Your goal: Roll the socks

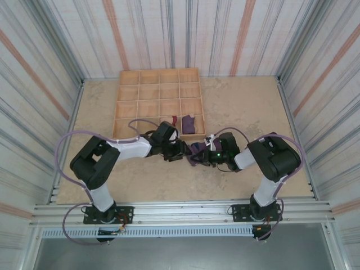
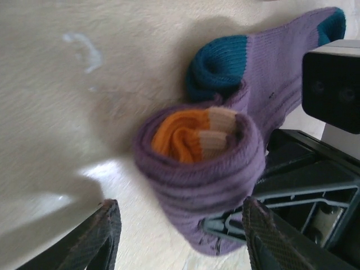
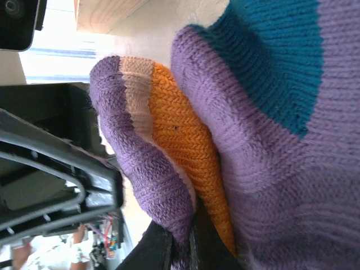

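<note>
The purple socks are only partly rolled into a bundle on the table, with the orange cuff spiralled in its core and a teal toe behind it. My left gripper is open, its two dark fingers standing either side of the roll's near end without pinching it. My right gripper is shut on a fold of the purple sock next to the orange cuff. From above, both grippers meet at the roll, the left gripper on its left and the right gripper on its right.
A wooden tray with several compartments lies just behind the arms. One near-right compartment holds a dark purple rolled bundle, with a red piece beside it. Striped walls close in the table on three sides.
</note>
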{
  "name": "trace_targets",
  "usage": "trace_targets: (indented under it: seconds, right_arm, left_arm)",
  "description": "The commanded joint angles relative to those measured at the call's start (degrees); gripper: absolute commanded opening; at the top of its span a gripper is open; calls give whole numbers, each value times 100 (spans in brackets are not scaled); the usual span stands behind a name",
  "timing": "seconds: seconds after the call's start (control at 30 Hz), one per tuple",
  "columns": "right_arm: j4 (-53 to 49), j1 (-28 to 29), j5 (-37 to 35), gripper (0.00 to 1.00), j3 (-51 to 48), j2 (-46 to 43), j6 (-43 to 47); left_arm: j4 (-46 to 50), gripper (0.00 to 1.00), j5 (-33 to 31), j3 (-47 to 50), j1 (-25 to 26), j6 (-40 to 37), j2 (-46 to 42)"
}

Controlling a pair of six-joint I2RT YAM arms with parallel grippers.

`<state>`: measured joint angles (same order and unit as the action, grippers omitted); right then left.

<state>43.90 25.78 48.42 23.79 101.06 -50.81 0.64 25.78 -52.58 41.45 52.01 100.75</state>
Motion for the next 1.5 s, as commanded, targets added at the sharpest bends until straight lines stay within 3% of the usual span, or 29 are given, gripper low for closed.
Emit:
trace_targets:
  seconds: [0.0,0.17,0.27,0.4,0.53,0.67,0.77,0.93,1.07,1.2,1.47]
  right_arm:
    - [32,-42,73,0,-207,338,-476]
    - [732,-194,208,0,-376,549,-838]
    - [1066,-319,279,0,-458,661,-1001]
    - [658,-348,168,28,-487,339,-761]
    - [-1137,-249,-330,43,-312,-758,94]
    - [-3257,244,-1517,55,91,-2042,1072]
    - [-4508,1064,-2925,63,540,-2791,1730]
    - [-5049,2683,-5257,67,971,-3151,2411]
    - [-4934,3811,-6820,68,1244,-2725,2942]
    - [-4958,4621,-8108,67,1772,-1694,3441]
    - [-4992,5059,-9394,64,2607,-143,3622]
  left_arm:
    - [-65,58,-262,-234,82,61,247]
    - [-162,46,-307,-198,82,177,526]
    - [49,26,-322,-305,82,119,649]
    - [552,8,-342,-480,15,-129,675]
    - [1123,1,-313,-559,-164,-420,457]
    - [1839,0,-280,-556,-308,-672,39]
    - [2426,0,-396,-558,-331,-806,-249]
    - [2479,0,-302,-259,-336,-510,-566]
    - [2271,0,-197,-104,-311,-288,-578]
    - [2282,0,-168,-108,-304,-295,-531]
    - [2281,0,-54,-130,-275,-287,-495]
